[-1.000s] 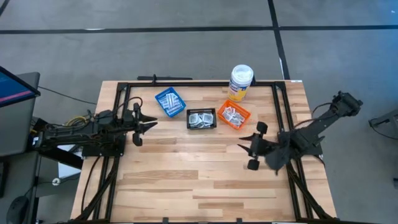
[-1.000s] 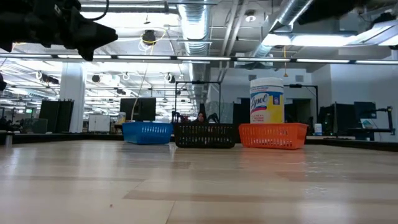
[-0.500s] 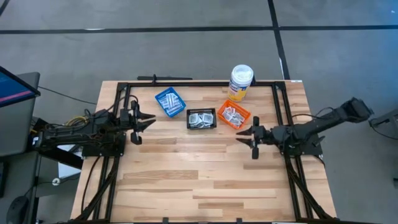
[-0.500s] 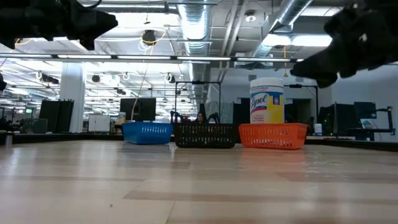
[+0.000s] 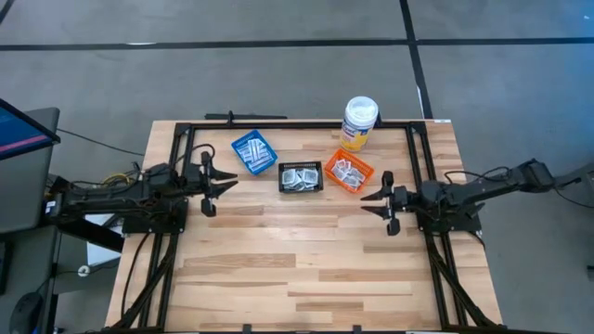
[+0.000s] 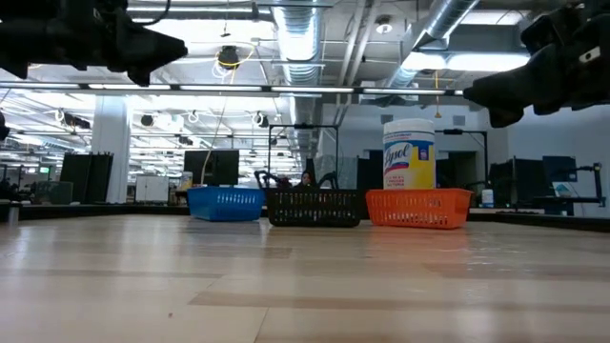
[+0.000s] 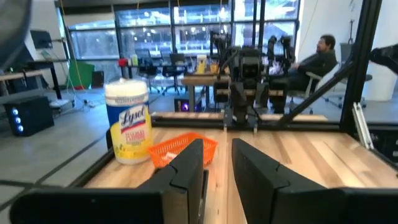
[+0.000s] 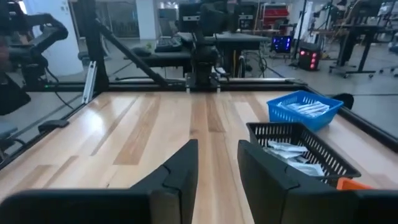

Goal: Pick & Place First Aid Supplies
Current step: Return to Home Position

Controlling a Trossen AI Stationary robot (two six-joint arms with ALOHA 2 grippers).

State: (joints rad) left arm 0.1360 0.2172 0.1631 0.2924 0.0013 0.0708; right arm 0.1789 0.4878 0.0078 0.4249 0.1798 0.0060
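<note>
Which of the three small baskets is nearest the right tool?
The orange basket, at the row's right end beside the bottle; the black basket and blue basket sit farther away.

Three baskets are sitting in a row near the table's (image 6: pixel 305 286) far edge: a blue basket (image 6: pixel 226 203) leftmost, a black basket (image 6: pixel 315 207) in the middle and an orange basket (image 6: pixel 417 208) rightmost. A white bottle (image 6: pixel 409 154) is standing behind the orange one. The left arm (image 6: pixel 86 38) and right arm (image 6: pixel 558 62) are hanging above the table's left and right sides.

wooden table (image 6: pixel 305 286) | blue basket (image 6: pixel 226 204) | black basket (image 6: pixel 315 207) | orange basket (image 6: pixel 417 208) | white bottle (image 6: pixel 409 152)
</note>
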